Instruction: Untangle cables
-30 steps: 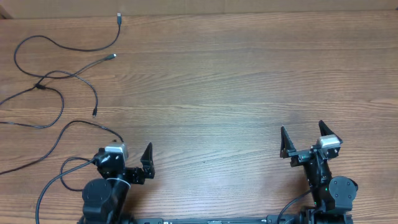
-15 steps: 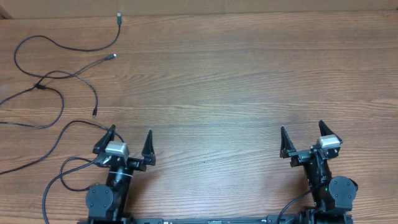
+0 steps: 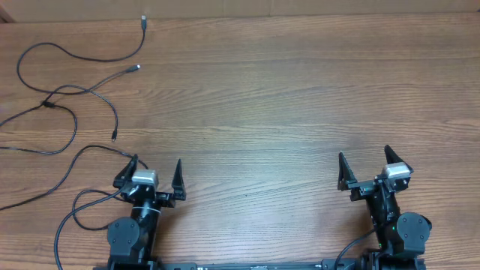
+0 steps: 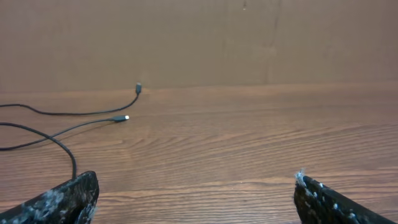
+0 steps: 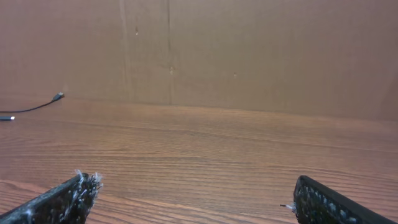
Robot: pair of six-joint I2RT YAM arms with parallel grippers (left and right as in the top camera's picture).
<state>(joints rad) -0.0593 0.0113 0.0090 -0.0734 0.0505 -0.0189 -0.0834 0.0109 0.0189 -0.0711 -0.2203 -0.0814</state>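
The cables [image 3: 73,90] are thin black strands spread loosely over the far left of the table, crossing at a small knot [image 3: 49,103]. Plug ends lie at the far edge [image 3: 143,20], a silver-tipped one mid-left [image 3: 135,68] and a small one [image 3: 114,137] nearer. One strand [image 3: 97,147] arcs up to my left gripper's left finger. My left gripper [image 3: 157,162] is open and empty; its wrist view shows cable strands [image 4: 56,140] and plugs ahead left, and its own gripper [image 4: 196,186]. My right gripper [image 3: 364,155] is open and empty, far from the cables [image 5: 31,107]; it also shows in its wrist view [image 5: 193,183].
A brown cardboard wall [image 4: 249,37] stands along the table's far edge. A thicker black arm wire [image 3: 71,214] loops on the table left of my left arm's base. The wooden table [image 3: 262,112] stretches between the two arms.
My left gripper has turned from a tilted pose to face straight ahead and moved slightly forward, jaws spread. The right arm and the cables have not moved.
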